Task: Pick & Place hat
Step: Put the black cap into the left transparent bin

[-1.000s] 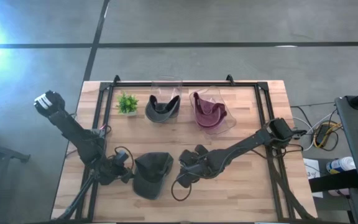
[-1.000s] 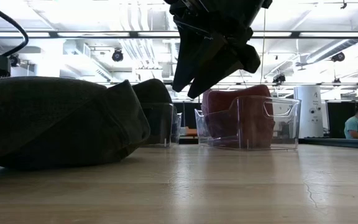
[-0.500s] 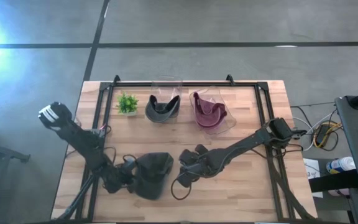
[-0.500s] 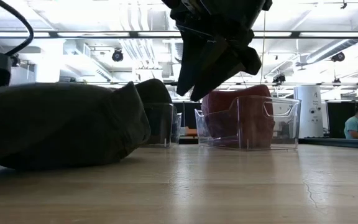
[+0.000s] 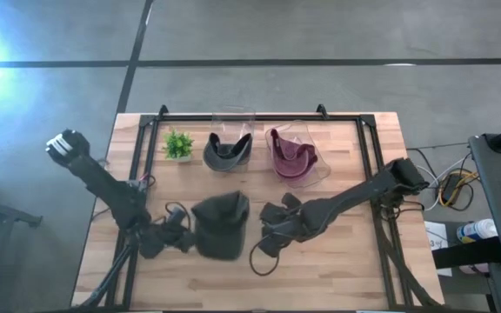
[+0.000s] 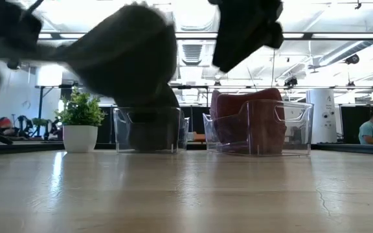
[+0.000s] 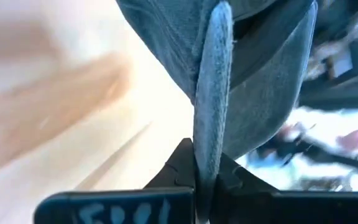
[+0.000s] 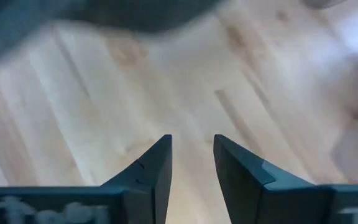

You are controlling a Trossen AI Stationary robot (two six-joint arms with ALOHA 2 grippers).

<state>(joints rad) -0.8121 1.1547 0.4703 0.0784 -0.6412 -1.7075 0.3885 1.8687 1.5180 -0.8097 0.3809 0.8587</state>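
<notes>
Left gripper (image 7: pixel 204 180) pinches dark hat (image 5: pixel 221 224) by brim; hat, flat on table (image 5: pixel 355 261) a second ago, now hangs clear. Right gripper (image 8: pixel 191 163), just beside hat, empty, fingers spread. Beyond hat: gray-hat bin (image 5: pixel 228 149), likely drop.

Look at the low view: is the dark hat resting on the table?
No. The dark hat hangs well above the table, with the plant and bins visible beneath it.
</notes>
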